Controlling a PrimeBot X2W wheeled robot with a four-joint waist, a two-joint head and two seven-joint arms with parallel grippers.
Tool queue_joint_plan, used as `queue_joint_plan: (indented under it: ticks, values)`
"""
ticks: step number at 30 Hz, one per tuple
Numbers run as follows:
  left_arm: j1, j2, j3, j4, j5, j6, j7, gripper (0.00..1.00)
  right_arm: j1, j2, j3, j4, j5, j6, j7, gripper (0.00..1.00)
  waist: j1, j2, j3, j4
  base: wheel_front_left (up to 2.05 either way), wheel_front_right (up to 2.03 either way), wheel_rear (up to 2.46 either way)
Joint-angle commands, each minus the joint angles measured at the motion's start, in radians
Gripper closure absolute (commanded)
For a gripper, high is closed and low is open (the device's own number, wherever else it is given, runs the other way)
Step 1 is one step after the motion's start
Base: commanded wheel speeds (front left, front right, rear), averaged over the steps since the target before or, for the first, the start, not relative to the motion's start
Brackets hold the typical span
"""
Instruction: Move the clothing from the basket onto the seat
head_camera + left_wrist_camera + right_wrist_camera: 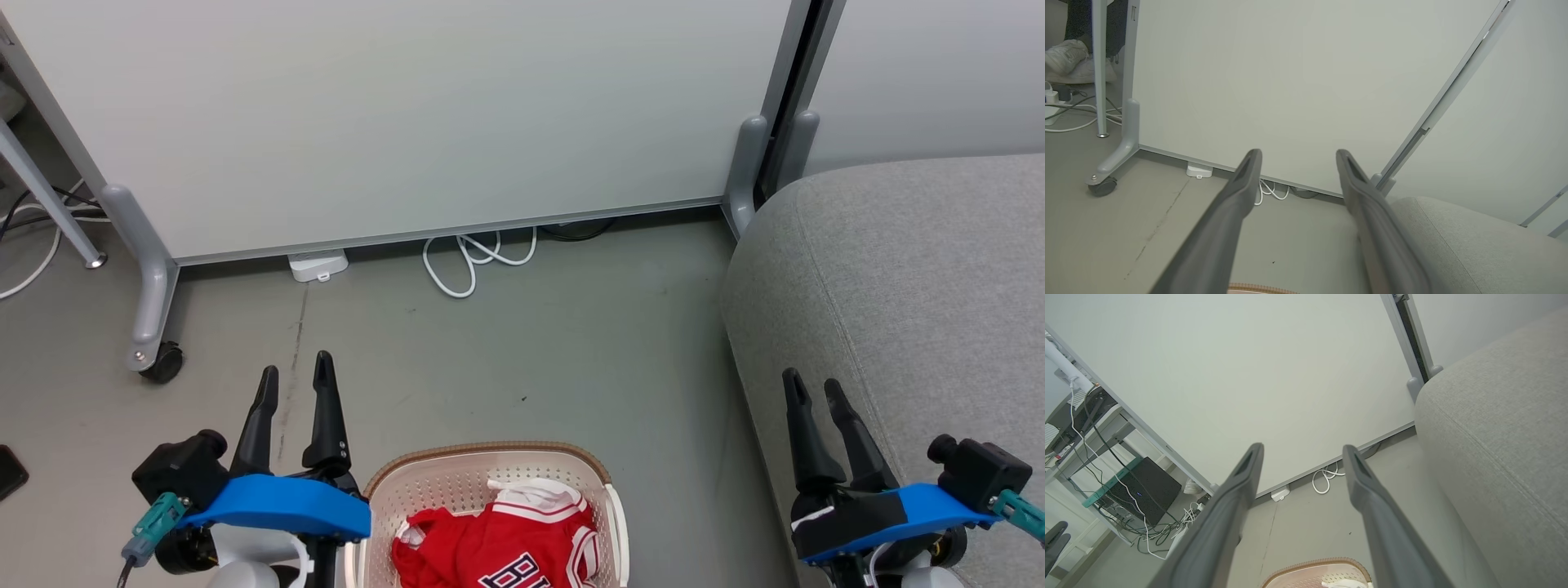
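Left gripper [295, 365], left of the basket [490, 448]: jaws stood spread, holding nothing. Right gripper [811, 380], right of the basket: the same, seemingly parked before a reach. Clothing [506, 535]: lay crumpled inside the basket. Seat [898, 269]: stood right of the basket, awaiting it. Black-and-white lettering [522, 572] was cut off, unreadable.

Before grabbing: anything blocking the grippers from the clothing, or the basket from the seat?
Nothing visible. Red white-trimmed clothing lies uncovered in the cream perforated basket between the left gripper and right gripper; bare floor separates it from the light-grey fabric seat.
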Motion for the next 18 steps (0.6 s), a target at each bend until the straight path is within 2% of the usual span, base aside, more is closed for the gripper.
queue_joint_plan:
  ticks: [1,9,18]
  values:
    - [-0.027,0.008,-0.01,-0.007,0.03,0.004,-0.011,0.0,-0.023,-0.007,0.004,-0.005,-0.03,0.002,-0.012,0.0,0.0,0.0,0.001,0.0,0.0,0.0,0.0]
    - [-0.033,0.012,-0.034,0.008,0.106,0.009,-0.031,0.0,-0.028,-0.008,0.015,-0.001,-0.118,0.002,-0.032,0.0,0.0,0.0,0.004,0.001,0.0,0.0,0.0]
    - [-0.038,0.01,-0.051,0.029,0.175,-0.011,-0.053,0.0,-0.027,-0.008,0.031,0.001,-0.2,0.002,-0.054,0.0,0.0,0.0,0.006,0.003,0.0,0.0,0.0]
